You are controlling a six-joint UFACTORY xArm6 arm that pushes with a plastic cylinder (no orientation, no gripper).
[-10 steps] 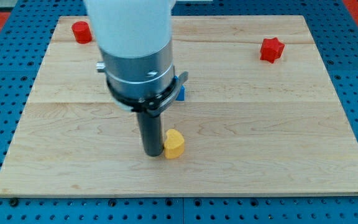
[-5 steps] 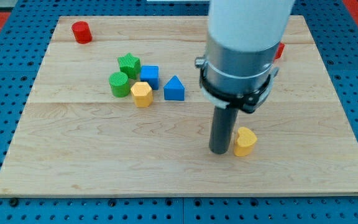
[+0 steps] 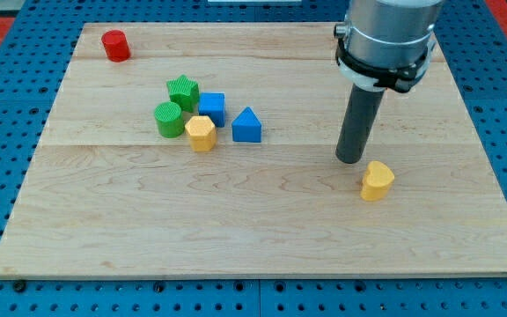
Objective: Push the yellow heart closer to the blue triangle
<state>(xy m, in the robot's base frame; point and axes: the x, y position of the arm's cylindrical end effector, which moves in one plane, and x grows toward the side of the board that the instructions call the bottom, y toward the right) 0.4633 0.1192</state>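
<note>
The yellow heart [image 3: 377, 180] lies on the wooden board at the view's lower right. The blue triangle [image 3: 246, 125] stands left of the board's middle, far to the heart's left. My tip [image 3: 350, 159] rests on the board just up and left of the yellow heart, close to it, with a small gap showing between them.
A cluster sits left of the blue triangle: a blue cube [image 3: 211, 108], a yellow hexagon [image 3: 201, 133], a green star [image 3: 182, 92] and a green cylinder [image 3: 169, 118]. A red cylinder [image 3: 115, 45] stands at the top left. The arm hides the board's top right.
The arm swept from the view's left to the right and then upward. The yellow heart slid right with it, farther from the blue triangle. The cluster became visible.
</note>
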